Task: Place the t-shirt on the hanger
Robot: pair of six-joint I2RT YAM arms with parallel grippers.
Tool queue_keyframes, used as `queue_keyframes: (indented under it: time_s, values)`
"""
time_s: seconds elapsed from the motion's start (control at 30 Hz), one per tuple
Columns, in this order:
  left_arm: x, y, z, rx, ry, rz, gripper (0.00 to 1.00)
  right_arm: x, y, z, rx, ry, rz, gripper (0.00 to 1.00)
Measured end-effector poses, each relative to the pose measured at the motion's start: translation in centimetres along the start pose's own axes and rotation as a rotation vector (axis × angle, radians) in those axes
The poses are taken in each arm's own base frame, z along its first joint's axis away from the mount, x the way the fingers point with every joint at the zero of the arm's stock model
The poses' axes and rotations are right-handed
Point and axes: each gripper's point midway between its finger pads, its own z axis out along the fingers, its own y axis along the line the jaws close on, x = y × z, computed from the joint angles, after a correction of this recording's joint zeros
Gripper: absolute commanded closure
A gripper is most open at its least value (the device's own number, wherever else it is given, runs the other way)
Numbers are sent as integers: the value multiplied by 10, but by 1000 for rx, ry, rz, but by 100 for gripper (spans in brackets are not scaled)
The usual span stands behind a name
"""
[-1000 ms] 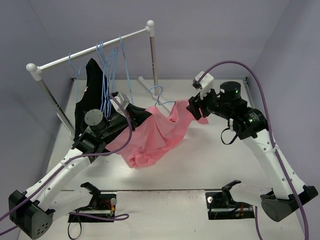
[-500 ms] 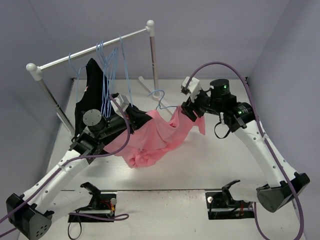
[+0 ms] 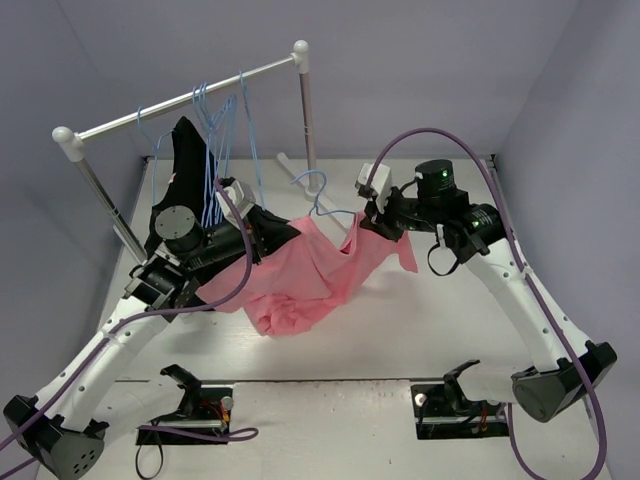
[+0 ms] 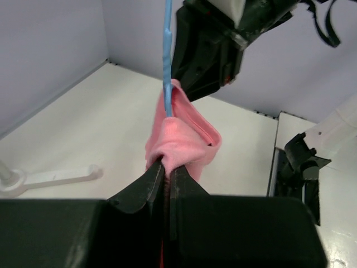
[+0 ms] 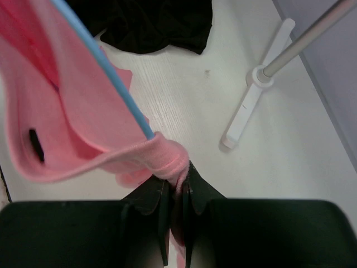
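The salmon-pink t-shirt (image 3: 300, 280) hangs stretched between both grippers above the table, its lower part resting on the white surface. My left gripper (image 3: 285, 232) is shut on one bunched edge of it (image 4: 181, 142). My right gripper (image 3: 366, 228) is shut on the ribbed collar (image 5: 167, 156). A thin light-blue hanger (image 3: 318, 190) sticks up between the two grippers, its hook toward the rack. Its wire (image 4: 167, 61) runs down into the folded cloth, and in the right wrist view the same wire (image 5: 103, 70) enters the collar just above my jaws.
A clothes rack (image 3: 190, 98) stands at the back left with several more blue hangers (image 3: 220, 130) and a black garment (image 3: 178, 170) on it. Its white foot (image 5: 251, 106) lies on the table behind the right gripper. Grey walls close in the table on three sides.
The right gripper moved left to the hanger and closed on the t-shirt's collar. The cloth between the grippers has bunched up more. The left arm shifted slightly.
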Motion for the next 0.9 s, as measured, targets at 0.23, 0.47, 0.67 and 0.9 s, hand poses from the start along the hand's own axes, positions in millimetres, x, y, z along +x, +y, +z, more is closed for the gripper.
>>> queue_keyframes:
  time_s: [0.23,0.47,0.67,0.9]
  values:
    - [-12,3,-9,-44,60,54,98,-12,14,-21,-6,-50,-25,100]
    - [-20,11,-23,-126,128,116,84,-27,26,-74,104,-137,-42,100]
    - [-18,22,-36,-193,192,153,75,-24,31,-95,159,-147,-36,100]
    - [-33,38,-53,-319,224,205,46,-12,26,-99,210,-95,-12,100]
